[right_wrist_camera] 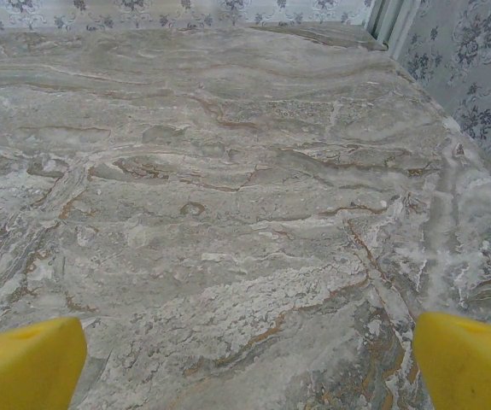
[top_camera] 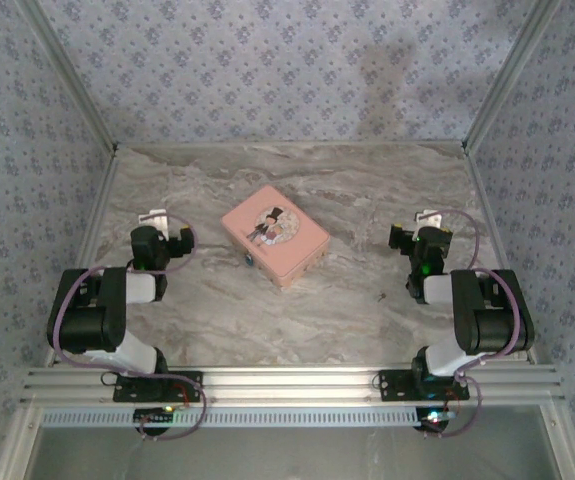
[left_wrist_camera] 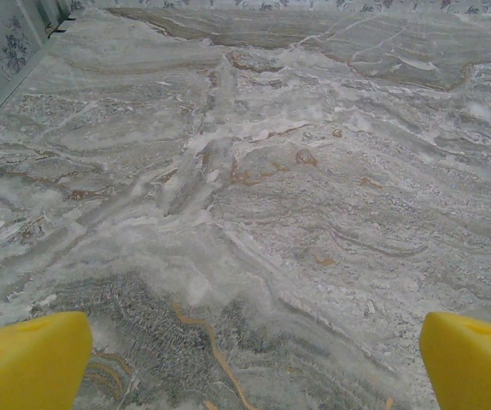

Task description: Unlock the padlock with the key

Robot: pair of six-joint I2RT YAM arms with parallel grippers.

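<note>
the table (top_camera: 297, 330) is polished marble-look stone, grey-white with brown veins, walled by blue floral paper. at its centre sits a pink tin (top_camera: 274, 236), a rounded rectangle with a cartoon couple on the lid, its long axis running from 10 to 4 o'clock.

the padlock (top_camera: 250, 258) is a tiny bluish-grey metal speck against the middle of the tin's 7 o'clock side; it is too small to tell which way it points. the key (top_camera: 381, 296), a slim dark sliver, lies on bare stone at 4 o'clock from the tin and 7 o'clock from the right gripper (top_camera: 417, 238); its axis cannot be read.

the left gripper (top_camera: 163, 238) hovers at 9 o'clock from the tin. in each wrist view the blunt yellow fingertips (left_wrist_camera: 27, 359) (right_wrist_camera: 23, 363) stand wide apart over bare stone.
</note>
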